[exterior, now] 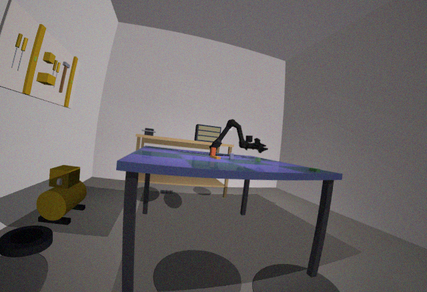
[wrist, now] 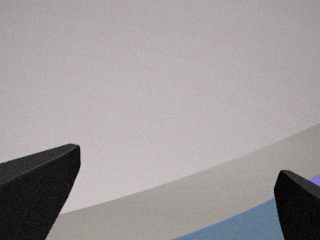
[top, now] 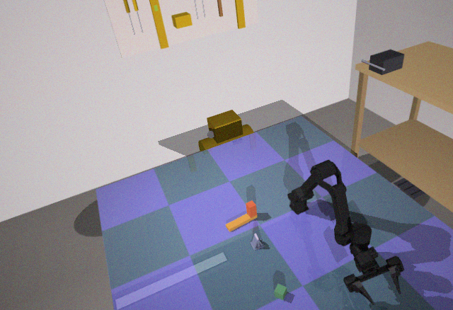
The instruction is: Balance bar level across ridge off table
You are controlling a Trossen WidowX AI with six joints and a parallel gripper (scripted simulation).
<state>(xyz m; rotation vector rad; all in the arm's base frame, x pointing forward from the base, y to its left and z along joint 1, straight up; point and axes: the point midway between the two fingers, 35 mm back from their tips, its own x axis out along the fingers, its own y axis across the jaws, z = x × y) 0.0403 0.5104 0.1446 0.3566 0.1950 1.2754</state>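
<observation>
Bar [top: 240,222]: lies flat on the table [top: 139,197], one end touching an orange block [top: 250,207] | Ridge [top: 257,241]: just beside the bar, apart from it | Green cube [top: 280,291]: nearer the table edge | Gripper [top: 376,286]: raised, well apart from the bar, jaws spread wide, holding nothing.

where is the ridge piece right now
In the top view the small grey ridge stands on the checkered table near its middle, just in front of the orange bar and apart from it, left of the arm's open gripper.
</observation>
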